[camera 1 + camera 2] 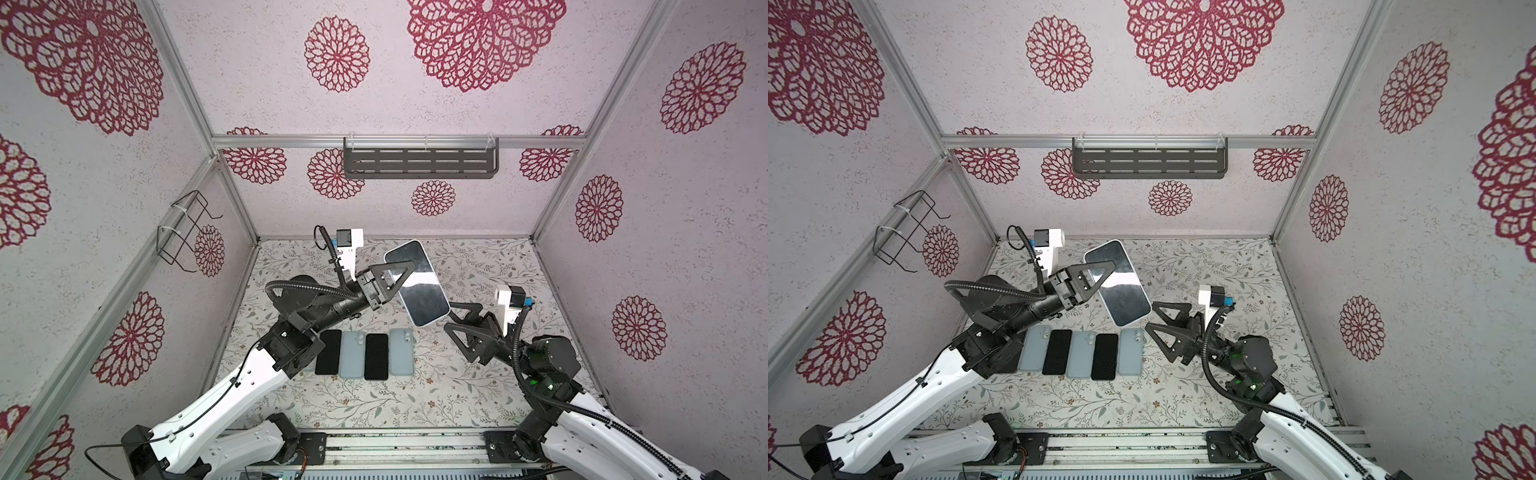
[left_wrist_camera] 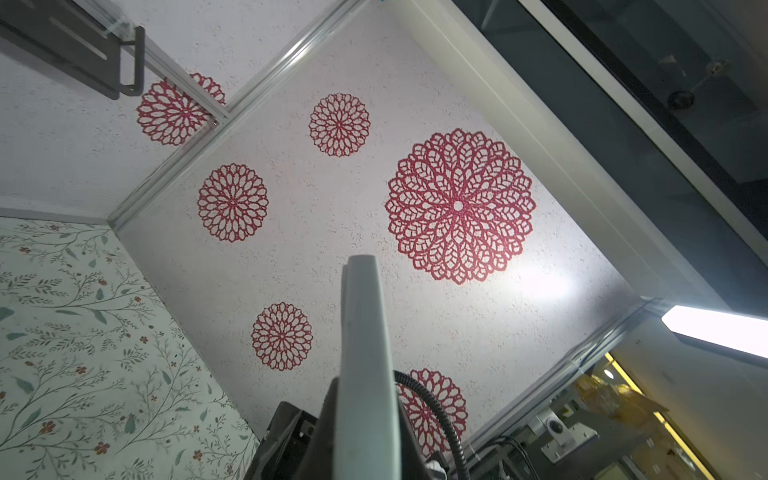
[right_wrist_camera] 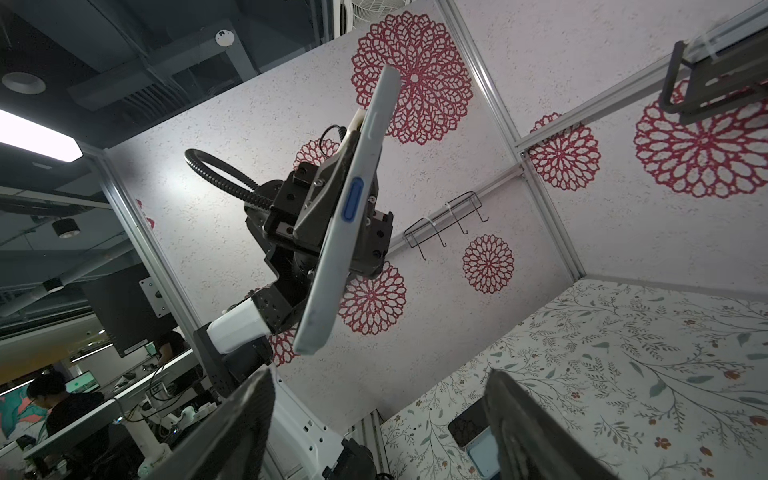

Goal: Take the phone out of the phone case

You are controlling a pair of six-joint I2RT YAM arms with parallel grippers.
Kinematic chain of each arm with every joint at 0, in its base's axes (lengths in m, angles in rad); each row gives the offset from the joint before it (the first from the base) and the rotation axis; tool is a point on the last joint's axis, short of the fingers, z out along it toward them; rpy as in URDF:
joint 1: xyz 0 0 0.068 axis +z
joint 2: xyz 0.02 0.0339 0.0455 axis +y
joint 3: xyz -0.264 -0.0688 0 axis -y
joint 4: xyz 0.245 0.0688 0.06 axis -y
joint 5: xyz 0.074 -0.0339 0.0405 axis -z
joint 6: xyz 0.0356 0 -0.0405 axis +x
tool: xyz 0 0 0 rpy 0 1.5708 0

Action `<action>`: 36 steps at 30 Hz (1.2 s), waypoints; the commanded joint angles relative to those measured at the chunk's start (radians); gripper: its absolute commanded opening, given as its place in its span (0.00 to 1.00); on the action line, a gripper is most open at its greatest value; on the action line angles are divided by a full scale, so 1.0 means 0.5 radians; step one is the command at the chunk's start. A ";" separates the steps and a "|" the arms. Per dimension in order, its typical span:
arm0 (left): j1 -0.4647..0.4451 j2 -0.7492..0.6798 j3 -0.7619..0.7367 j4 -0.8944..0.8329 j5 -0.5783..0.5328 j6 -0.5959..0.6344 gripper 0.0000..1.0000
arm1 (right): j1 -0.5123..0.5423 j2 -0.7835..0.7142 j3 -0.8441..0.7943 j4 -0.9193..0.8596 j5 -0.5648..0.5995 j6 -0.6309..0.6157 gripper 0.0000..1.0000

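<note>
The phone (image 1: 419, 282) shows its dark glossy screen in both top views (image 1: 1121, 291), raised and tilted above the floral table. It sits in a light blue phone case (image 3: 353, 216), seen edge-on with a blue side button. My left gripper (image 1: 405, 270) is shut on the phone and case across their long side, one finger over the screen. The case's pale edge (image 2: 365, 353) stands between the left jaws in the left wrist view. My right gripper (image 1: 451, 316) is open just beside the phone's near lower corner, apart from it; its fingers (image 3: 249, 415) hold nothing.
Several flat items, black and light blue in turn (image 1: 1081, 353), lie in a row on the table (image 1: 478, 395) under the left arm. A dark slotted shelf (image 1: 419, 160) hangs on the back wall. A wire rack (image 1: 183, 232) hangs on the left wall.
</note>
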 commanded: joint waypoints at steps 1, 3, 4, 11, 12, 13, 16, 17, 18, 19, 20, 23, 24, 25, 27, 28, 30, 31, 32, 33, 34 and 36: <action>0.018 0.065 0.143 -0.103 0.254 0.173 0.00 | -0.017 -0.005 0.114 -0.012 -0.127 -0.068 0.78; 0.020 0.077 0.195 -0.216 0.245 0.251 0.00 | -0.020 -0.002 0.131 0.013 -0.166 -0.063 0.75; 0.024 0.078 0.203 -0.248 0.234 0.270 0.00 | -0.020 0.001 0.134 0.031 -0.180 -0.053 0.74; 0.066 0.087 0.210 -0.258 0.255 0.281 0.00 | -0.020 0.043 0.156 0.063 -0.236 -0.044 0.59; 0.072 0.086 0.207 -0.254 0.256 0.277 0.00 | -0.020 0.054 0.156 0.078 -0.244 -0.031 0.57; 0.072 0.085 0.204 -0.245 0.261 0.276 0.00 | -0.020 0.063 0.153 0.087 -0.249 -0.027 0.55; 0.080 0.080 0.201 -0.237 0.263 0.271 0.00 | -0.020 0.070 0.144 0.109 -0.252 -0.024 0.48; 0.084 0.077 0.198 -0.237 0.257 0.272 0.00 | -0.020 0.071 0.144 0.111 -0.250 -0.024 0.47; 0.089 0.071 0.195 -0.238 0.255 0.270 0.00 | -0.022 0.067 0.144 0.109 -0.248 -0.024 0.45; 0.093 0.066 0.193 -0.237 0.257 0.268 0.00 | -0.023 0.064 0.141 0.111 -0.246 -0.021 0.43; 0.097 0.068 0.192 -0.235 0.258 0.267 0.00 | -0.020 0.063 0.141 0.117 -0.246 -0.021 0.43; 0.106 0.062 0.180 -0.231 0.258 0.264 0.00 | -0.023 0.060 0.139 0.113 -0.247 -0.023 0.38; 0.107 0.059 0.178 -0.226 0.255 0.261 0.00 | -0.023 0.062 0.138 0.112 -0.248 -0.022 0.35; 0.112 0.059 0.173 -0.222 0.255 0.259 0.00 | -0.023 0.063 0.135 0.112 -0.251 -0.023 0.31; 0.120 0.057 0.167 -0.209 0.254 0.249 0.00 | -0.024 0.061 0.135 0.105 -0.255 -0.024 0.23; 0.124 0.061 0.167 -0.207 0.255 0.243 0.00 | -0.023 0.058 0.132 0.105 -0.259 -0.022 0.20; 0.130 0.062 0.162 -0.196 0.252 0.235 0.00 | -0.027 0.046 0.123 0.117 -0.262 -0.021 0.12; 0.139 0.067 0.161 -0.186 0.251 0.224 0.00 | -0.027 0.038 0.123 0.109 -0.264 -0.027 0.10; 0.148 0.069 0.156 -0.175 0.251 0.215 0.00 | -0.029 0.031 0.122 0.098 -0.269 -0.040 0.08; 0.155 0.071 0.152 -0.162 0.254 0.201 0.00 | -0.033 0.024 0.122 0.093 -0.275 -0.050 0.07; 0.161 0.075 0.152 -0.148 0.257 0.187 0.00 | -0.036 0.022 0.121 0.096 -0.288 -0.062 0.06; 0.170 0.094 0.154 -0.127 0.271 0.157 0.00 | -0.045 0.031 0.130 0.129 -0.355 -0.081 0.06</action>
